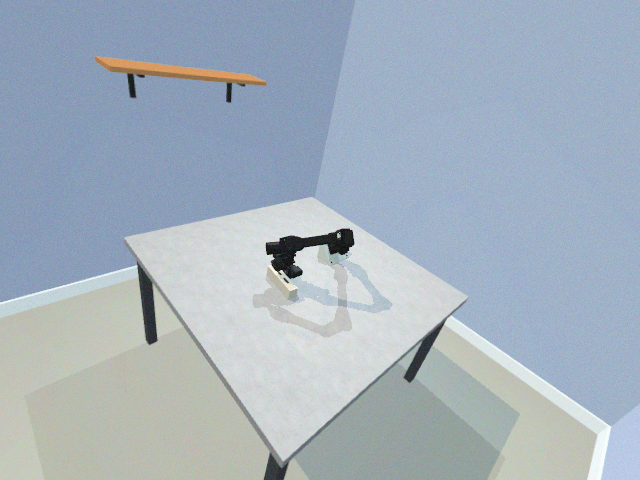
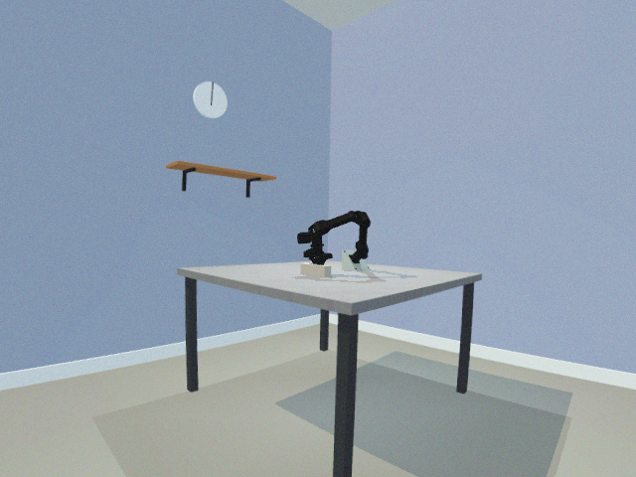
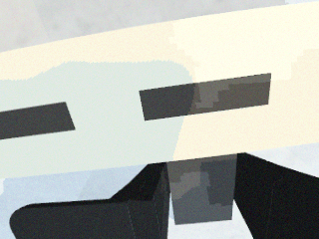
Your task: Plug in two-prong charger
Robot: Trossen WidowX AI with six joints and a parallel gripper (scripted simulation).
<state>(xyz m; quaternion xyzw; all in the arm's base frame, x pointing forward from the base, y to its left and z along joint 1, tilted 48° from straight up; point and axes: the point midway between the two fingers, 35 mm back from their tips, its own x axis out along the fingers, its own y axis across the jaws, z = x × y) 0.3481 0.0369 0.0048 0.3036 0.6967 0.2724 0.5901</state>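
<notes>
Currently, your black parallel-jaw gripper is clamped on the dark grey block-shaped charger, seen at the cream rectangular power strip's long edge; prong alignment cannot be verified.

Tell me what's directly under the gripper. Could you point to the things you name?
The cream power strip (image 1: 281, 283) (image 2: 314, 269) (image 3: 294, 121) lies beneath the gripper (image 1: 287, 273) (image 2: 318, 263) (image 3: 201, 196), which is clamped on the dark charger (image 3: 201, 191). The charger's prongs, and whether they've entered an outlet, are hidden.
</notes>
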